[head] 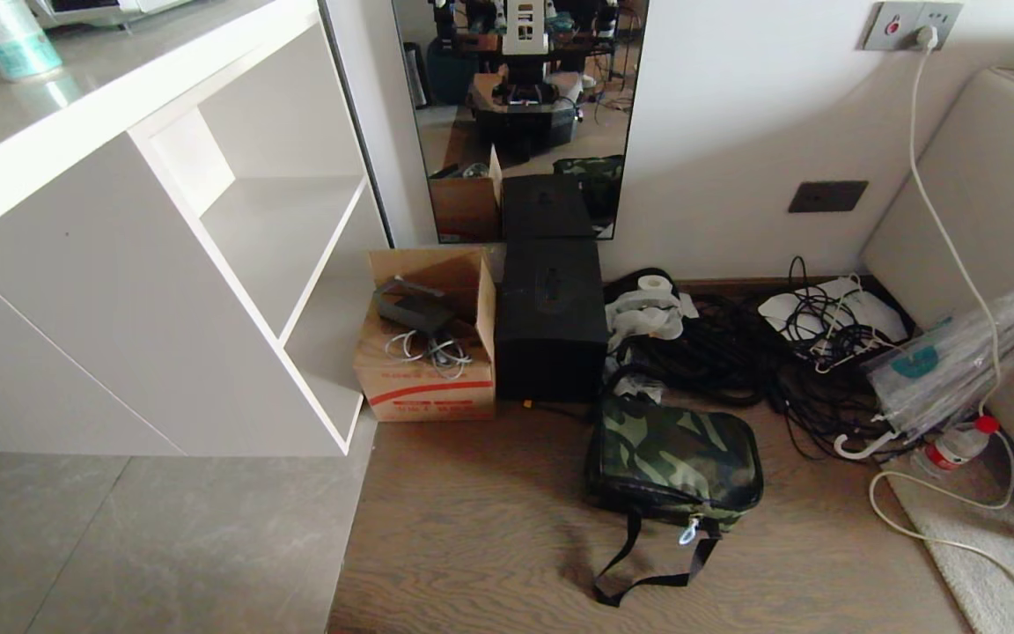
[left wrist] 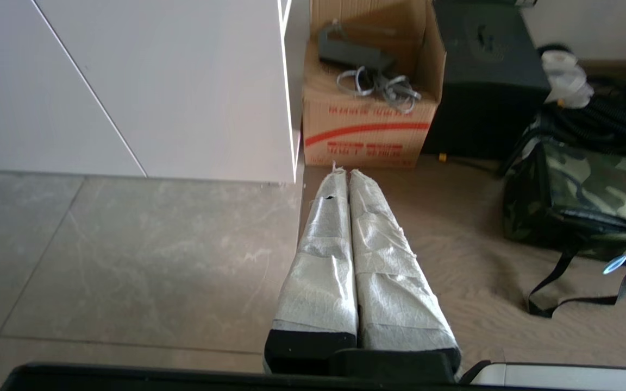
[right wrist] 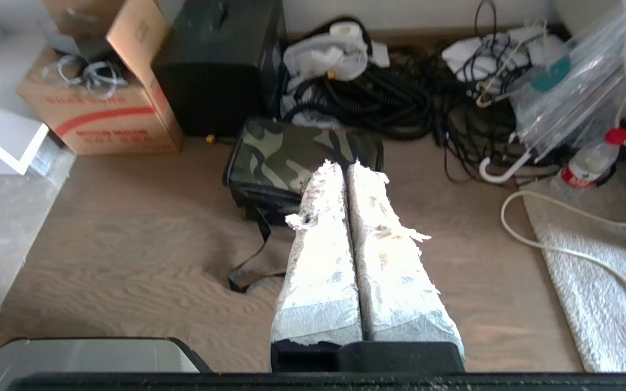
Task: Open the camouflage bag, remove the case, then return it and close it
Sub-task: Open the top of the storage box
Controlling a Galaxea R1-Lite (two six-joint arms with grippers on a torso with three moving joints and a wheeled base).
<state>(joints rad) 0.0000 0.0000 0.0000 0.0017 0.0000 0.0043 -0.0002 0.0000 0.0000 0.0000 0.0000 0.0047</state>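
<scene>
We see the bag (head: 672, 460) lying zipped on the wood floor just before the black box (head: 551, 319), case presumably inside, while our left gripper (left wrist: 344, 172) and right gripper (right wrist: 346, 164) hang clenched and empty, well apart from it, nothing begun.

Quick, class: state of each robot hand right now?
Left hand: closed, holding nothing.
Right hand: closed, holding nothing, above the camouflage bag.
</scene>
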